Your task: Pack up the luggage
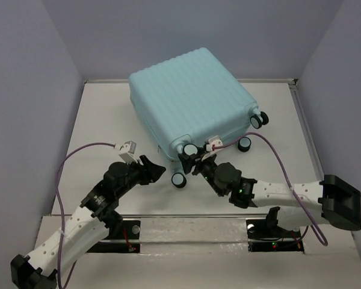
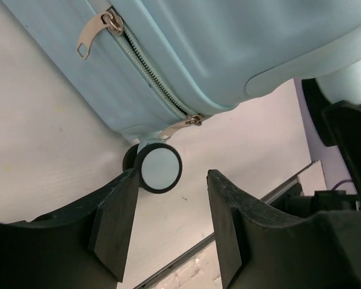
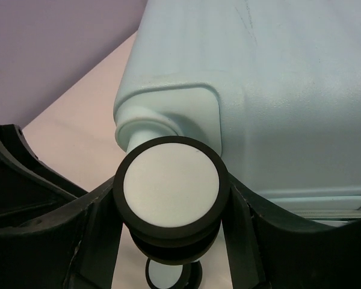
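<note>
The luggage (image 1: 192, 99) lies shut far back on the table (image 1: 102, 126); the right gripper (image 3: 170, 232) clamps a caster wheel (image 3: 171, 183), so brace it firmly; the left gripper (image 2: 165, 223), part open, should square up on the zipper pull (image 2: 182, 125).

The luggage (image 1: 192, 96) has a smooth, softly sheened hard plastic shell, brushed silver metal zipper pulls (image 2: 95, 35) and a caster wheel (image 3: 171, 186) of matt white plastic in a black rubbery rim, while the fingers (image 2: 111, 232) of the left gripper (image 2: 168, 205) are matt, finely ridged black plastic above the matt white table (image 2: 36, 150).
</note>
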`<state>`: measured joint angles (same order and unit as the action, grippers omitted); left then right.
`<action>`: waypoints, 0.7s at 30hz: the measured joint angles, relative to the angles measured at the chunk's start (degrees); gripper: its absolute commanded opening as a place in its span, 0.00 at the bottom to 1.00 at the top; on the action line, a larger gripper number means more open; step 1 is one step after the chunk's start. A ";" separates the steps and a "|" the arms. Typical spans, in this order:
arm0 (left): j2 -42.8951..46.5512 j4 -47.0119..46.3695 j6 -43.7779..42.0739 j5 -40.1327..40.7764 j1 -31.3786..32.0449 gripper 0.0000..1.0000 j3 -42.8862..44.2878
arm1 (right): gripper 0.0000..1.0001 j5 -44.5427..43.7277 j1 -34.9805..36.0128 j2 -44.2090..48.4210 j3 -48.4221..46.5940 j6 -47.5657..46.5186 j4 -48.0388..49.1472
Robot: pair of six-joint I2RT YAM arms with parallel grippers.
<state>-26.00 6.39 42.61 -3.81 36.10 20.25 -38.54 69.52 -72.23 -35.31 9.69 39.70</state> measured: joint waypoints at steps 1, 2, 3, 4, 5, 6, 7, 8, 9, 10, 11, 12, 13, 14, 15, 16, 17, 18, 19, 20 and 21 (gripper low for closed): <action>-1.03 -1.44 -0.46 -0.28 0.42 0.59 -0.92 | 0.07 0.31 -0.22 1.22 0.33 0.00 -1.38; -2.29 -2.97 -0.79 -0.59 0.96 0.59 -1.62 | 0.07 0.57 -0.48 2.27 0.66 0.04 -2.56; -4.07 -5.01 -1.29 -0.90 1.86 0.60 -2.43 | 0.07 0.70 -0.68 3.19 0.83 0.00 -3.61; -5.35 -6.40 -1.68 -0.66 2.62 0.60 -2.84 | 0.07 0.87 -0.83 3.87 1.09 0.04 -4.28; -7.34 -7.98 -2.12 -0.52 4.13 0.60 -3.10 | 0.07 0.96 -1.01 5.05 1.64 0.15 -5.27; -8.81 -9.62 -2.60 -0.24 5.44 0.60 -3.21 | 0.07 0.96 -1.07 5.95 2.05 0.17 -6.01; -10.58 -11.65 -3.30 0.22 7.17 0.60 -3.30 | 0.07 0.92 -1.29 7.15 2.58 0.39 -6.88; -12.13 -12.98 -3.87 0.90 8.28 0.60 -3.32 | 0.07 0.87 -1.42 7.98 2.89 0.42 -7.48; -13.27 -14.23 -4.52 1.49 9.38 0.60 -3.32 | 0.07 0.87 -1.60 8.52 3.19 0.50 -7.85; -14.08 -15.54 -5.22 2.29 10.12 0.60 -3.32 | 0.07 0.87 -1.62 8.90 3.32 0.61 -8.20; -14.86 -16.87 -5.90 2.91 10.71 0.60 -3.32 | 0.07 0.85 -1.62 8.98 3.32 0.61 -8.31; -15.47 -18.03 -6.84 3.69 10.97 0.60 -3.30 | 0.07 0.87 -1.64 8.98 3.32 0.66 -8.37; -16.20 -19.26 -7.58 4.44 11.06 0.60 -3.28 | 0.07 0.87 -1.64 8.98 3.32 0.81 -8.41; -16.94 -20.02 -8.20 4.81 11.06 0.60 -3.19 | 0.07 0.87 -1.64 8.98 3.32 0.87 -8.44; -18.29 -20.87 -9.14 5.33 11.06 0.60 -2.82 | 0.07 0.87 -1.64 8.96 3.32 0.98 -8.44; -19.41 -21.53 -9.73 5.64 11.06 0.60 -2.51 | 0.07 0.87 -1.64 8.96 3.32 1.07 -8.44; -20.70 -22.27 -10.38 5.79 11.06 0.60 -2.16 | 0.07 0.87 -1.64 8.96 3.32 1.14 -8.44; -21.55 -22.95 -10.88 5.84 11.06 0.60 -1.97 | 0.07 0.87 -1.64 8.92 3.32 1.27 -8.44; -22.56 -23.82 -11.41 5.86 11.06 0.60 -1.77 | 0.07 0.90 -1.64 8.87 3.32 1.36 -8.44; -23.50 -24.55 -11.82 5.86 11.06 0.60 -1.60 | 0.07 0.90 -1.64 8.85 3.32 1.49 -8.44; -24.50 -25.27 -12.22 5.84 11.06 0.60 -1.42 | 0.07 0.90 -1.64 8.85 3.32 1.68 -8.44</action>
<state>-50.50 -18.87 30.39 2.02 47.16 18.83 -37.65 67.88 -63.37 -31.99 11.38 31.27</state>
